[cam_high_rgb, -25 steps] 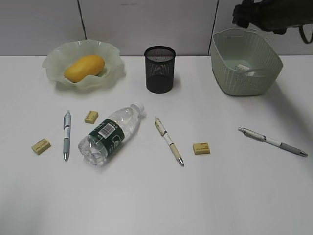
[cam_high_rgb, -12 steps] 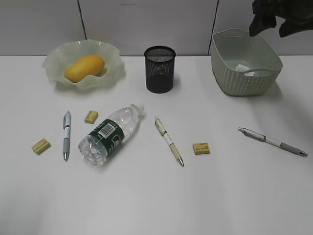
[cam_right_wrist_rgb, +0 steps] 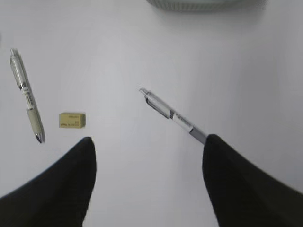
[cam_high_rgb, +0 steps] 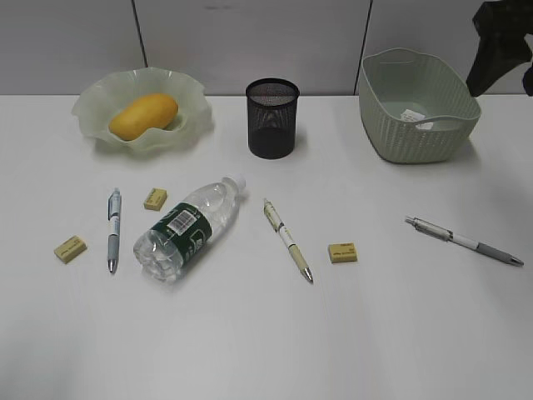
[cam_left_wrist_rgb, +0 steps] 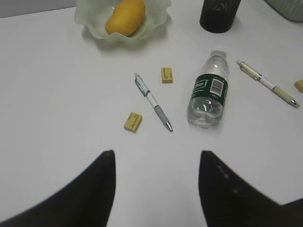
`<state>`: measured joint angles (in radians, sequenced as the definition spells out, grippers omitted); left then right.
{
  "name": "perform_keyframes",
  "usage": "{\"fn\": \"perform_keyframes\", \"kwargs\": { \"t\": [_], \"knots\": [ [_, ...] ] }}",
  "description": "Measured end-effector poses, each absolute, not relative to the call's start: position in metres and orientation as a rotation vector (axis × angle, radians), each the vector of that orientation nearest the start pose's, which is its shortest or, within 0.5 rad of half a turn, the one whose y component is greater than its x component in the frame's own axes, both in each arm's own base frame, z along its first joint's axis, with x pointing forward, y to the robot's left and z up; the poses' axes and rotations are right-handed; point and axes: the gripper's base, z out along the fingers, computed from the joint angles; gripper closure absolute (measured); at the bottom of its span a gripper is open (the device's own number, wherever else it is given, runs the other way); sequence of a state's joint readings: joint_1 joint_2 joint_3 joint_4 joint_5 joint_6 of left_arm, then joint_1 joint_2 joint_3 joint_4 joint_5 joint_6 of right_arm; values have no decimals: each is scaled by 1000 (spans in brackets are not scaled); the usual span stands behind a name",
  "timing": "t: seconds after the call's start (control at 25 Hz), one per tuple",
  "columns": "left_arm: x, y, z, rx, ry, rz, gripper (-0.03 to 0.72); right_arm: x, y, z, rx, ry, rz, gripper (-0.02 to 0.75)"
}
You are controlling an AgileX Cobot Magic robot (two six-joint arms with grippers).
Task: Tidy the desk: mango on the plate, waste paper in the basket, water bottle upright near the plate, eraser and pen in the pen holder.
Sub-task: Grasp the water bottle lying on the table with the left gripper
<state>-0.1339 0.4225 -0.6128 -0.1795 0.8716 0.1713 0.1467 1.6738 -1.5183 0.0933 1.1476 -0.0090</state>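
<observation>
1. Exterior view. The desk [cam_high_rgb: 266, 342] is a plain, matte white surface. At the rear left, the plate [cam_high_rgb: 140, 107] — translucent pale green with a wavy ruffled rim — holds the smooth yellow-orange mango [cam_high_rgb: 143, 116]. The pen holder [cam_high_rgb: 272, 117], a black mesh cylinder, stands upright at rear centre. At the rear right, the basket [cam_high_rgb: 418, 106], a sage-green tub with ribbed sides, contains the waste paper [cam_high_rgb: 410, 114], a small white wad. The water bottle [cam_high_rgb: 189, 227], clear plastic with a dark green label, lies on its side at centre left. Three pens and three small yellow erasers lie scattered on the desk. A dark part of the right arm [cam_high_rgb: 502, 42] shows at the upper right edge.

2. Left wrist view. The left gripper [cam_left_wrist_rgb: 156, 189] has its jaws spread and empty, above bare desk. A blue-grey pen [cam_left_wrist_rgb: 153, 101] lies between two erasers; the bottle lies just beyond.

3. Right wrist view. The right gripper [cam_right_wrist_rgb: 149, 182] — jaws apart, holding nothing — hovers over a silver pen [cam_right_wrist_rgb: 173, 116]. A cream pen [cam_right_wrist_rgb: 27, 101] and a rectangular eraser [cam_right_wrist_rgb: 72, 119] lie to the left.
</observation>
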Motion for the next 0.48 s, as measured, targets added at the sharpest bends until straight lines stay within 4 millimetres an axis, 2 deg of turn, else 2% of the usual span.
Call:
{"fn": "perform_keyframes", "kwargs": {
  "t": [0.32, 0.48],
  "knots": [
    [64, -21, 311, 295, 2182, -191, 261, 326, 54, 343, -200, 2768, 124, 219],
    [64, -21, 310, 297, 2184, -183, 261, 304, 50, 361, -198, 2715, 126, 220]
  ]
}}
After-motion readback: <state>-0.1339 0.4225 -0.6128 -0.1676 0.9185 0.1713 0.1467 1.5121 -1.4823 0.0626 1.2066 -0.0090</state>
